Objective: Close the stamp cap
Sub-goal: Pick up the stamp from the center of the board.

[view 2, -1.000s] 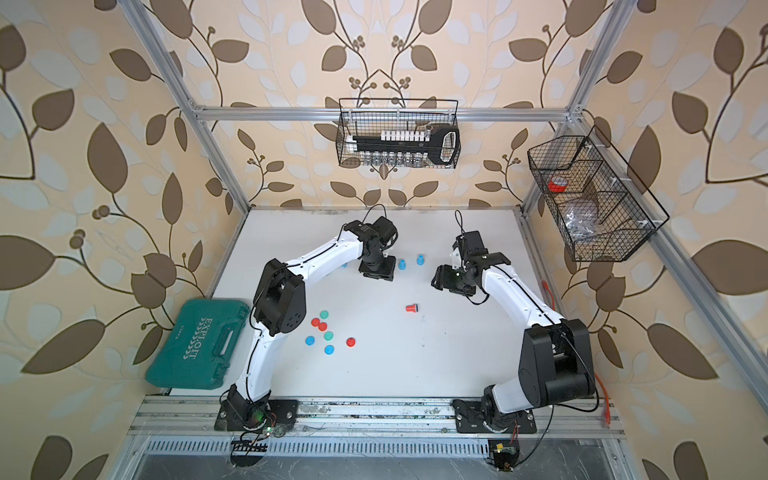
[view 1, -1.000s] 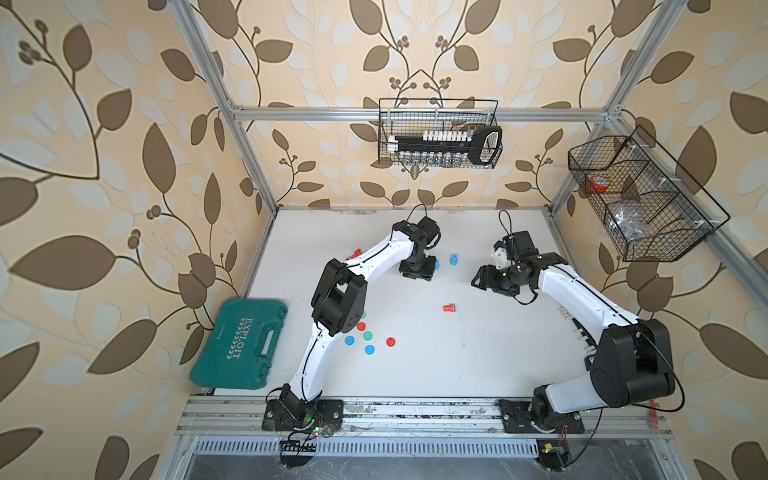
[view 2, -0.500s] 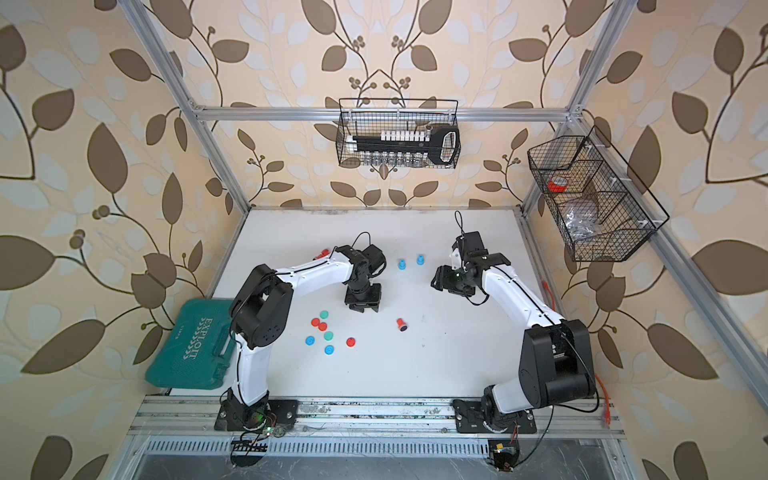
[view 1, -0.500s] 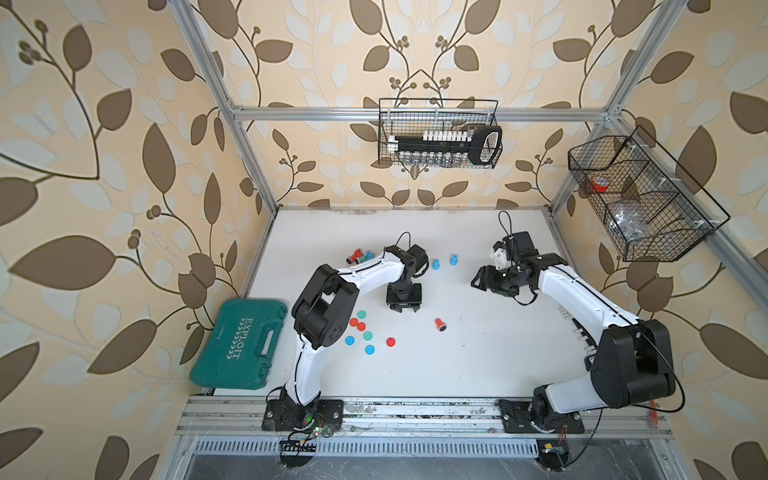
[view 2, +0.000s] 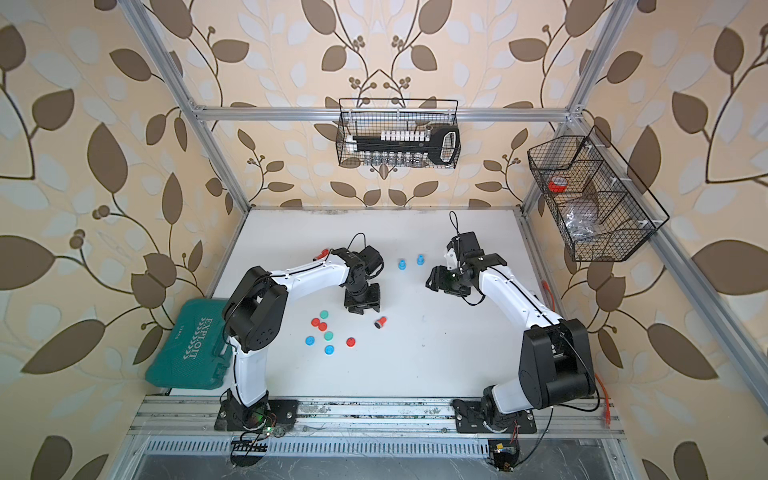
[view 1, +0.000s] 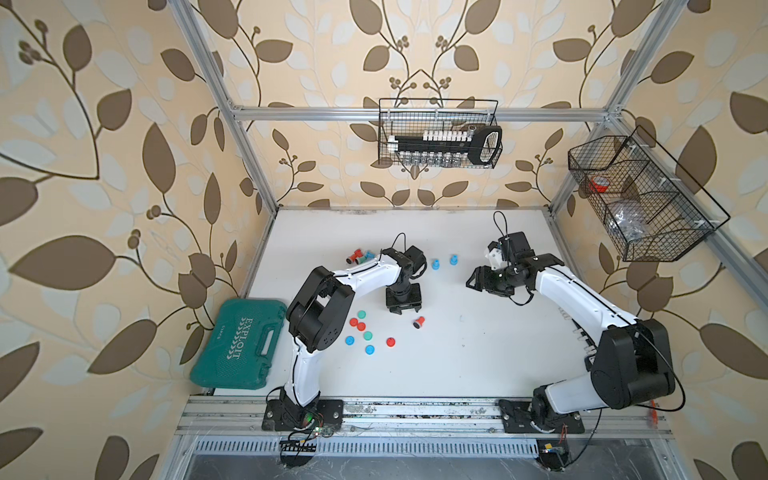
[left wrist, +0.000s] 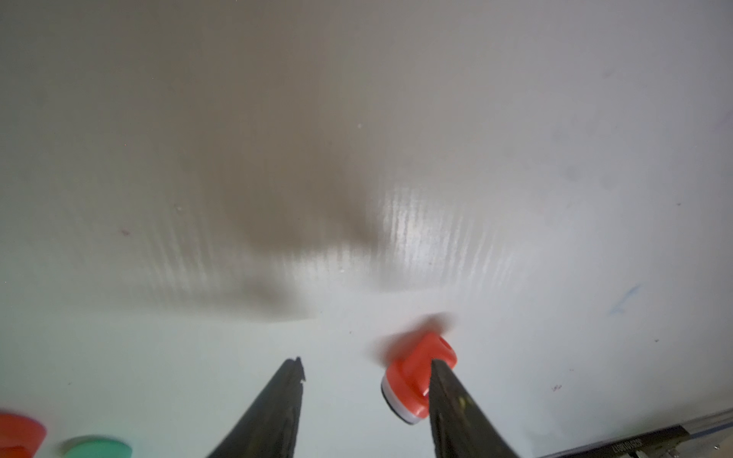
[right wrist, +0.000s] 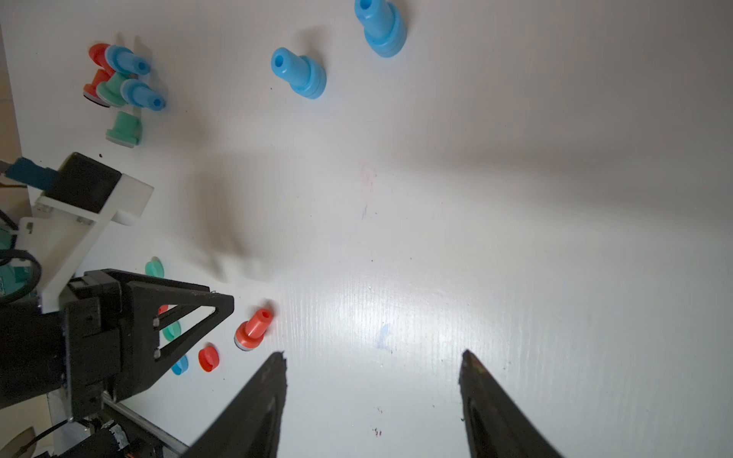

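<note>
A finger (left wrist: 456, 408) of your black left gripper (left wrist: 367, 363) hides part of the small red plastic stamp (left wrist: 410, 382); the frame edge crops a round green cap (left wrist: 97, 448).

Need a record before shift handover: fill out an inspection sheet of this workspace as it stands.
Surface: white table, faint ink marks.
Job's things: red stamp on its side, uncapped, just beyond the left fingertips; seven loose caps in red, green and blue nearby.
Clutter: two blue stamps standing mid-table; heap of stamps near the far left edge.
Grippers: left gripper open, low over the table, holding nothing; right gripper open, empty.
Cables: black cables looped at both wrists; orange cable along the right edge.
Surroundings: green tool case beside the table; two wire baskets on the frame.
</note>
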You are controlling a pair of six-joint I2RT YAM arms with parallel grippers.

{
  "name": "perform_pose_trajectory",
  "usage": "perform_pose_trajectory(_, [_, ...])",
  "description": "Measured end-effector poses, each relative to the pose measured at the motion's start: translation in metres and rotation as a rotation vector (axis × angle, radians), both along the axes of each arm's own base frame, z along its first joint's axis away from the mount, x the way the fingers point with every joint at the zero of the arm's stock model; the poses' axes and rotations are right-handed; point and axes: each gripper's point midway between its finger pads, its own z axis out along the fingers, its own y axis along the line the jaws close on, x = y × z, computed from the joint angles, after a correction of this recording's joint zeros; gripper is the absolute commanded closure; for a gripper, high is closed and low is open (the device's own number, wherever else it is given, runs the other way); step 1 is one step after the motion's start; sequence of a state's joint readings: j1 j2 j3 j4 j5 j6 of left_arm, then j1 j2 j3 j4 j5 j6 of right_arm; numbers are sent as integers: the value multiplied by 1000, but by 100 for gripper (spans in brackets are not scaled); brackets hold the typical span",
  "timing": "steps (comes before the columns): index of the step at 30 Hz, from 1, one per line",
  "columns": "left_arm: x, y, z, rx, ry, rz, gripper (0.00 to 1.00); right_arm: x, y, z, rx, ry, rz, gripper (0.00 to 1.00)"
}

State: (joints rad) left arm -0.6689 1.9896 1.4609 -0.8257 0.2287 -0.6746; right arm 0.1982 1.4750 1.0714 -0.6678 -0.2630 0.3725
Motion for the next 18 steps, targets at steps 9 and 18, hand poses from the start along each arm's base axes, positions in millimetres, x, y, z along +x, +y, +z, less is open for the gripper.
perform_pose_trajectory(9, [10, -16, 0, -47, -28, -110, 49, -2, 0, -4, 3, 6, 1, 35])
perform_pose_trajectory(18, [21, -24, -17, -40, -25, -194, 51, -2, 0, -3, 3, 4, 2, 35])
